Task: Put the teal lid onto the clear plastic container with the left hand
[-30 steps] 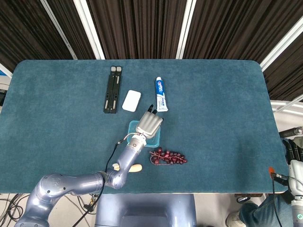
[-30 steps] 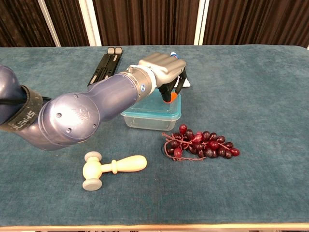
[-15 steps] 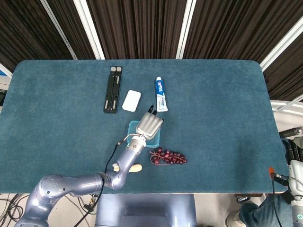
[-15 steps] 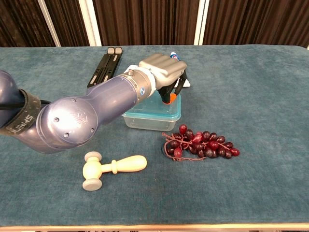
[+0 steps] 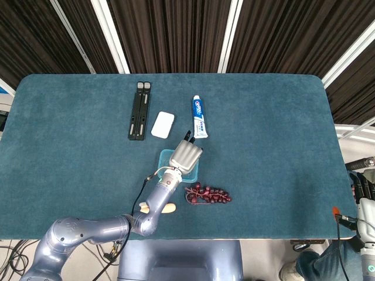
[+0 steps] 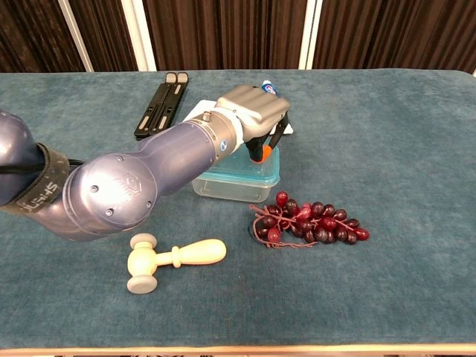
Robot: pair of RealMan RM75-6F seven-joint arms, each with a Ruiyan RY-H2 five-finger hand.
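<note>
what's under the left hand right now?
The left hand hangs over the clear container, whose teal lid is on; an orange fingertip touches it. The far rim is covered.

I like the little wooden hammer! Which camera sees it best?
The chest view: the whole wooden mallet lies in plain sight on the table near the front edge. In the head view the left arm covers most of it; only the handle end and a bit of the head peek out.

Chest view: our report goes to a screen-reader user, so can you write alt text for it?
The left robot hand rests on the teal lid sitting on the clear plastic container, mid-table. A bunch of dark red grapes lies to its right and a small wooden mallet nearer the camera on the teal tablecloth.
</note>
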